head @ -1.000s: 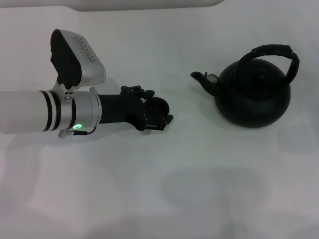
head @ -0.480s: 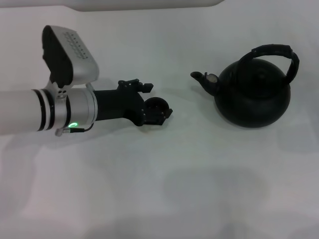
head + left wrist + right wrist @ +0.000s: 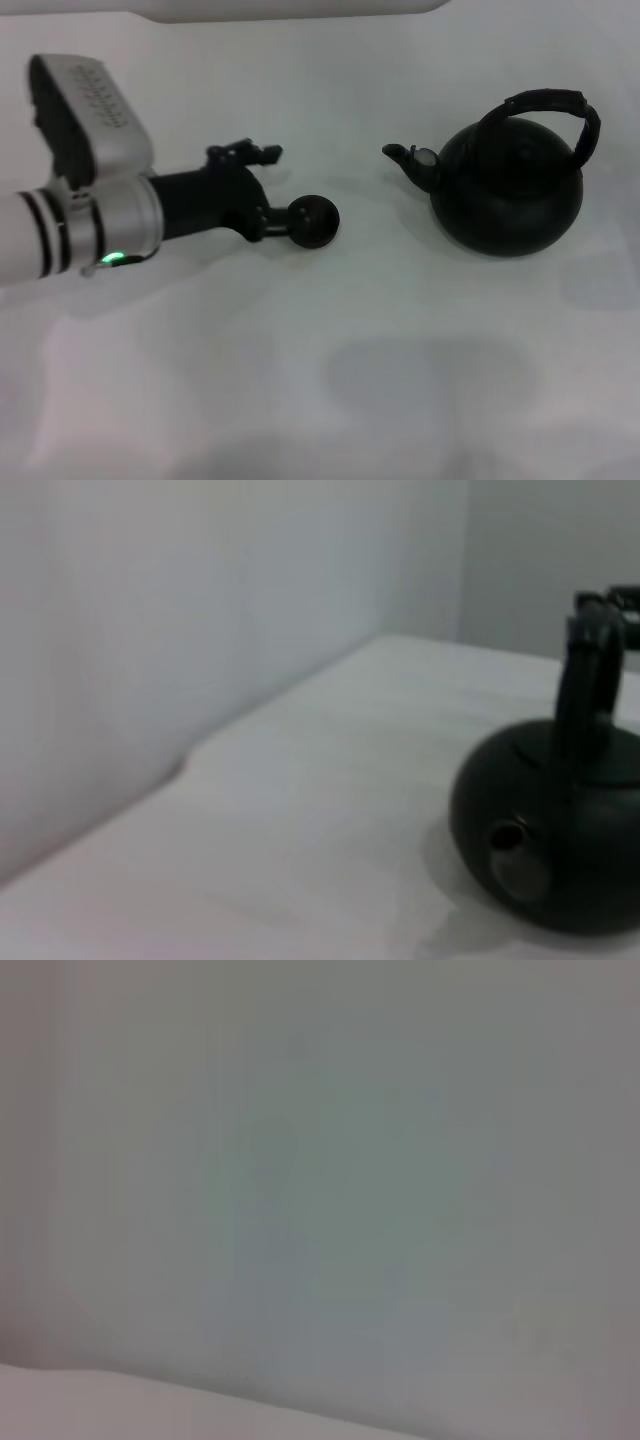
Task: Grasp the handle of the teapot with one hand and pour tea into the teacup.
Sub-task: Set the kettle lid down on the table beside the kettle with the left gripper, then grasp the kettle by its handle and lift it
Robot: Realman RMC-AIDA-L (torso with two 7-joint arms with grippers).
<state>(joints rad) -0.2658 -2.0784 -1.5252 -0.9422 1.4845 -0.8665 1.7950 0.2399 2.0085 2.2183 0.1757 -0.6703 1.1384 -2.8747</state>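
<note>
White tabletop, left claw beside the teacup

White tabletop point(image 3: 400, 380) lies bare at its near edge. Farther back, the left arm reaches in from the left, its left claw point(image 3: 268, 190) just beside the small dark teacup point(image 3: 313, 220); whether its fingers are parted or touching the cup cannot be told. Well apart to the right stands the black teapot point(image 3: 508, 196), upright, spout toward the cup, its ribbed handle point(image 3: 548, 103) arching untouched above. No right claw shows.

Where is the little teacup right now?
In the head view, the teacup sits on the table left of the teapot, right by the left gripper.
</note>
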